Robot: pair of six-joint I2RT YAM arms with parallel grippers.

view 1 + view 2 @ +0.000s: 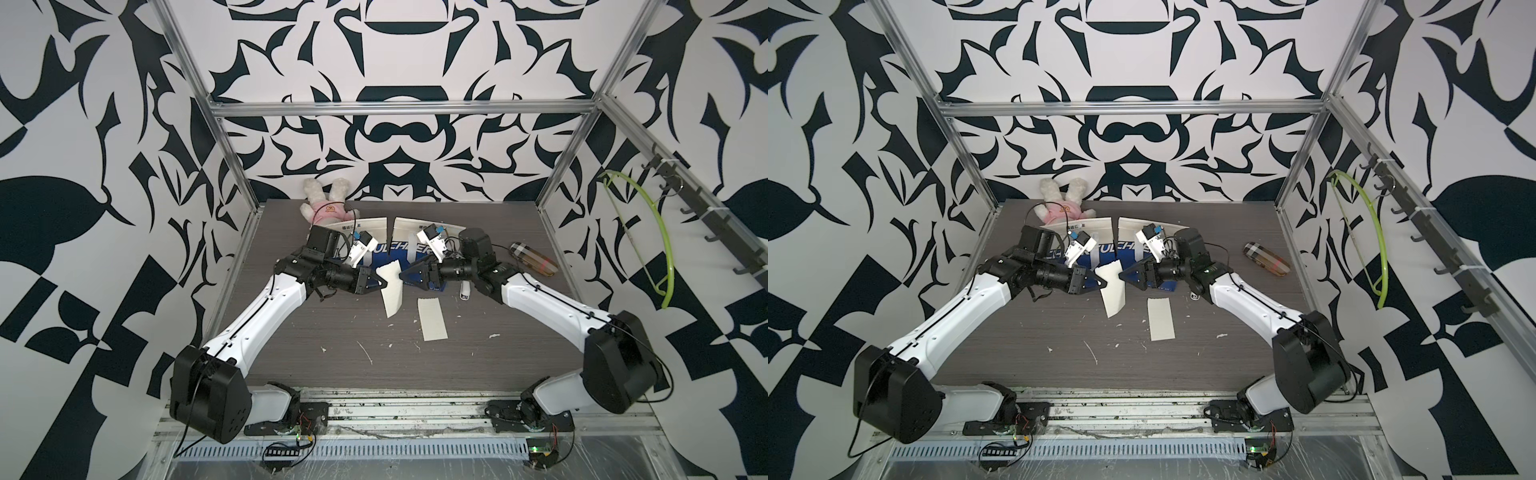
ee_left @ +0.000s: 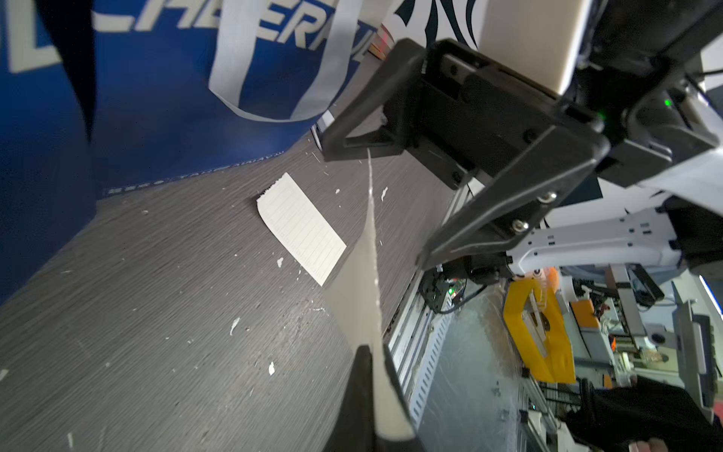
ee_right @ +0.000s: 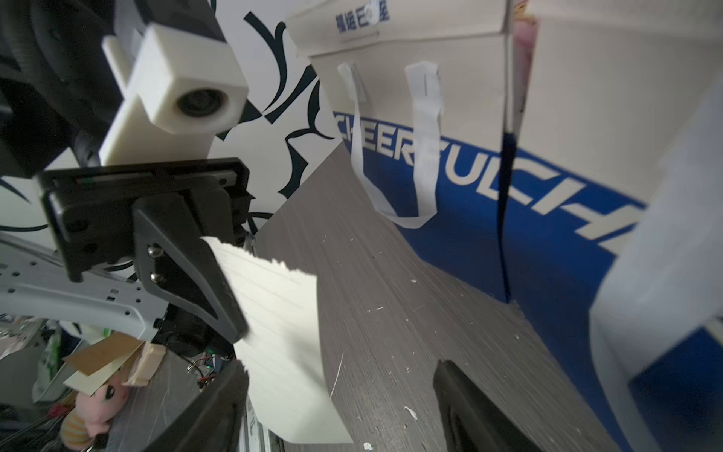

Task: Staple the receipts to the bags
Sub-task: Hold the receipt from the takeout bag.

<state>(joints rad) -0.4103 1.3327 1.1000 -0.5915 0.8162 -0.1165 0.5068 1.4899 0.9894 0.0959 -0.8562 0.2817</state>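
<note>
Lined cream receipt (image 1: pixel 392 293) with one ragged end, clamped in the left hand (image 1: pixel 385 284), right hand (image 1: pixel 401 276) apart beside it (second receipt (image 1: pixel 432 320) flat on the surface (image 1: pixel 332 374))

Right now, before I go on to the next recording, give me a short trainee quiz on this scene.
1. True or false: the left gripper is shut on a receipt.
2. How many receipts lie flat on the table?
3. The right gripper is: A open; B shut on a bag; C shut on the plush toy.

Key: 1 true. 2 one, the flat receipt. 3 A.
</note>
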